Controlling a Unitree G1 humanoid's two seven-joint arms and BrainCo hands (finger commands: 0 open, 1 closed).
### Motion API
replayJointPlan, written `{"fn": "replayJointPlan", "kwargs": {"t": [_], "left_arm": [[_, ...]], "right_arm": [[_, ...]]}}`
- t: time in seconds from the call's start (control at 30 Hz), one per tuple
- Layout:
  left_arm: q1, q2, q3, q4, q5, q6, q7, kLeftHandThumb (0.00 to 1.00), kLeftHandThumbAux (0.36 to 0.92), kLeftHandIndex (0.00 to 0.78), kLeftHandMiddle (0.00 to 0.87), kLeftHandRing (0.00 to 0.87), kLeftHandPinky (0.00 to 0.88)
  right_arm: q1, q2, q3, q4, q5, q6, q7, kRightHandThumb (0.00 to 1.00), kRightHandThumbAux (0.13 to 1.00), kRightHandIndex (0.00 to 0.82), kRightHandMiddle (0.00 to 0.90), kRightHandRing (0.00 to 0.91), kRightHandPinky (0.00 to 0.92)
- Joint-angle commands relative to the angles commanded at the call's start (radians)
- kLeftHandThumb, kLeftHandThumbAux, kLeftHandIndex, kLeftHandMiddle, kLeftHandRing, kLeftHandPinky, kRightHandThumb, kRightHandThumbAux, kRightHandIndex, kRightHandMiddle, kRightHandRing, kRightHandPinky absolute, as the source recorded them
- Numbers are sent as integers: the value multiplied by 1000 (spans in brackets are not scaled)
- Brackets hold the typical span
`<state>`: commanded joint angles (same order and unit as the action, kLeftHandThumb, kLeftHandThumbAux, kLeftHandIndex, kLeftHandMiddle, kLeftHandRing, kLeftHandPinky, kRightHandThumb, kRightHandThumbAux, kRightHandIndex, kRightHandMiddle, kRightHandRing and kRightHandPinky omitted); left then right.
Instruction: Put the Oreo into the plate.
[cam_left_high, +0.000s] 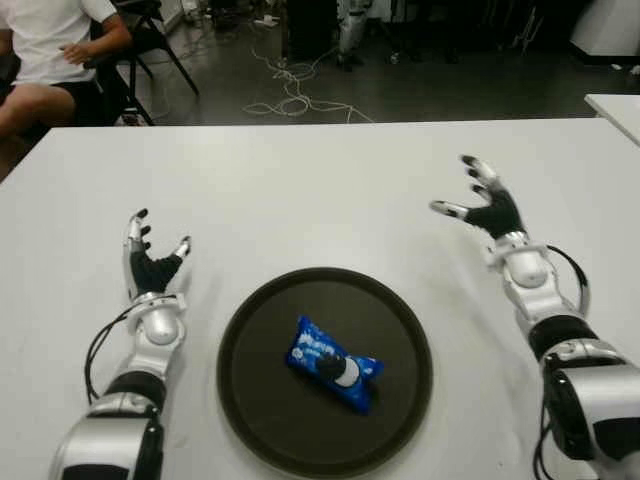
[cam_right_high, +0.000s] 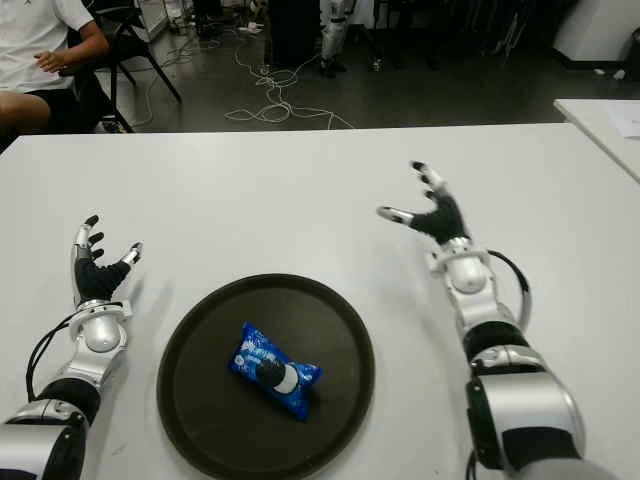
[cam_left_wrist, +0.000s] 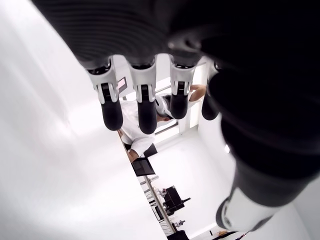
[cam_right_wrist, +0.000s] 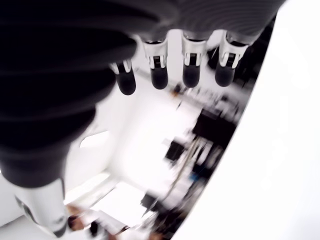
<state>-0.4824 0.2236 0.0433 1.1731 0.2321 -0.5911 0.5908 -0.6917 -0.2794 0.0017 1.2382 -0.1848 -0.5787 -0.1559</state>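
Oreo (cam_left_high: 334, 364): blue pack lying inside the plate, near its middle, touched by neither hand.
Plate (cam_left_high: 250, 340): dark, round, on the white surface (cam_left_high: 300, 190) between the two hands.
Left hand (cam_left_high: 146, 263): left of the plate, fingers (cam_left_wrist: 111, 107) spread, holding nothing.
Right hand (cam_left_high: 484, 206): right of the plate and farther back, fingers (cam_right_wrist: 159, 75) spread, empty.
Person (cam_left_high: 45, 45): seated beyond the surface's far left corner.
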Motion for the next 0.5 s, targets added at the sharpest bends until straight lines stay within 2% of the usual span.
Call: {"fn": "replayJointPlan", "kwargs": {"t": [0.27,0.5], "left_arm": [[6,2,1,-7,-8,-4,-16,199,795,116,103,119,146],[5,1,15,0,-24,2,-33,226,790,125,94,102,136]], "right_arm": [[-9,6,-4,28,-12,28,-51,0,695,55,40,8,1],[-15,19,-16,48,-6,70,-82,0,683,68,45,23,11]]}}
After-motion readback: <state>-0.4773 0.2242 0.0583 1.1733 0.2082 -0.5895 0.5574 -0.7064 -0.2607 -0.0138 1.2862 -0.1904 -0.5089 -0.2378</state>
